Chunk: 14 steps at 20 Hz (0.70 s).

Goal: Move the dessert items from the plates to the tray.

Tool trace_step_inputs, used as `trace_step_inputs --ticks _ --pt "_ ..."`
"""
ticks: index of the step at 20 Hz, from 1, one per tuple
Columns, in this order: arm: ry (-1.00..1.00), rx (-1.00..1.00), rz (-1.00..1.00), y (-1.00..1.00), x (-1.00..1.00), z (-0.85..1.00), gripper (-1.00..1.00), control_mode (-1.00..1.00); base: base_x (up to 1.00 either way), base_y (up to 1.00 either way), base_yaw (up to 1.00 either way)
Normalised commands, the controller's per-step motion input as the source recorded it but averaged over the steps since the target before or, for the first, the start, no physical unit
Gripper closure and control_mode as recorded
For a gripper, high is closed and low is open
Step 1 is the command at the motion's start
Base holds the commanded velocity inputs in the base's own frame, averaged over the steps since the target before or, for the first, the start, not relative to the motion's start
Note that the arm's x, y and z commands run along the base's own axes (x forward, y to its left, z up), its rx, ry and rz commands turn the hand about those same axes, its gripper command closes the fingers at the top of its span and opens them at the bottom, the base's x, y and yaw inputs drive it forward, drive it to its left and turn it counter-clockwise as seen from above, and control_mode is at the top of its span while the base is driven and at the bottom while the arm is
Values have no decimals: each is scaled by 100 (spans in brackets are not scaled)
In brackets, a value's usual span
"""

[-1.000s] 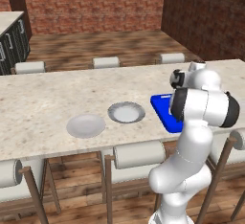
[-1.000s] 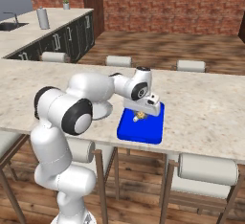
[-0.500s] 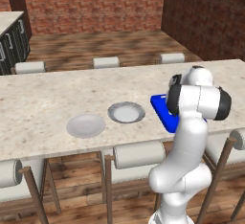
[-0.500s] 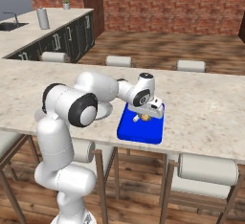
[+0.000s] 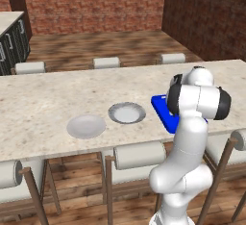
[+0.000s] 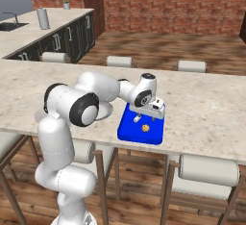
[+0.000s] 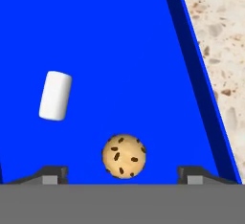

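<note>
The bright blue tray (image 7: 119, 46) lies under my hand, and both dessert items rest on it. The golden-brown cookie ball (image 7: 124, 155) sits on the tray floor below the gap between my fingertips. The white oblong piece (image 7: 55, 95) lies apart from it, farther in. My gripper (image 7: 122, 177) is open, holding nothing. From the right base, the gripper (image 6: 153, 116) hovers just above the tray (image 6: 132, 135), with the cookie (image 6: 144, 128) beneath it. The plain plate (image 5: 86, 125) and the rimmed plate (image 5: 127, 113) sit bare, left of the tray (image 5: 161, 105).
The tray lies near the front edge of a long speckled stone counter (image 5: 43, 104). Padded stools (image 5: 137, 154) line both long sides. A brick wall stands behind, and dark cabinets with a sink counter (image 6: 29, 31) run along the far left.
The cookie has left the fingers and now lies on the tray. The gripper has opened just above it.
</note>
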Motion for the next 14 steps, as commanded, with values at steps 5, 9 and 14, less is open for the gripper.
trace_step_inputs --ticks 5,9,14 --pt "-1 0 0 0 -6 2 -100 -100 0 0 0" --pt "-16 2 2 0 -83 44 -100 -100 0 0 0" --pt "-36 1 10 0 -100 28 -100 -100 0 0 0"
